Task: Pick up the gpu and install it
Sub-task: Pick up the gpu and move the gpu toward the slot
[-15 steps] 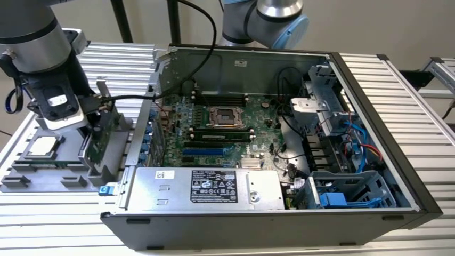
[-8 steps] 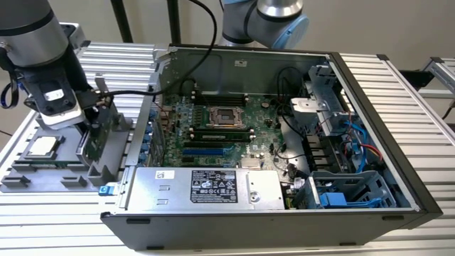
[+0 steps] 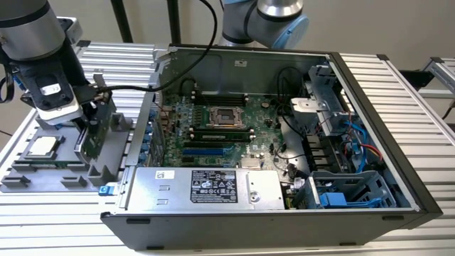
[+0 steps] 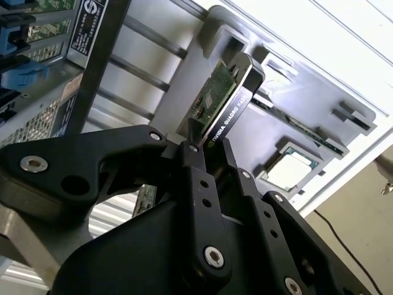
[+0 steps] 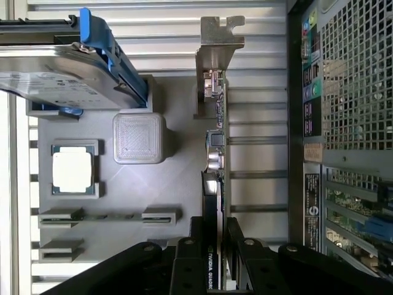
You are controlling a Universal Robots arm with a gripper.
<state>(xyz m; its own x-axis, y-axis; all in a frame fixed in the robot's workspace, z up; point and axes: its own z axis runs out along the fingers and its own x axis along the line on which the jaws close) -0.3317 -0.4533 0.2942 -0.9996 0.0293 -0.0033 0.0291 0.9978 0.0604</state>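
Observation:
The gpu (image 3: pixel 91 133) stands on edge at the grey parts holder (image 3: pixel 42 178), on the exterior view's left, beside the open computer case. Its silver end bracket (image 5: pixel 216 37) points away from the wrist in the first wrist view. The green board and black shroud edge of the gpu (image 4: pixel 224 104) show between the black fingers. My gripper (image 5: pixel 215 249) comes down from above and is shut on the gpu (image 5: pixel 215 153), one finger on each face. The gripper (image 3: pixel 84 114) sits just under the arm's wrist. Whether the card rests in the holder or hangs just above it, I cannot tell.
The open computer case (image 3: pixel 249 224) lies to the right with its motherboard (image 3: pixel 220 133) and blue slot (image 3: pixel 206 152) exposed. The holder also carries a processor (image 5: pixel 72 172), a blue-edged hard drive (image 5: pixel 55 67) and a thin memory stick (image 5: pixel 107 216). A black cable hangs from the arm.

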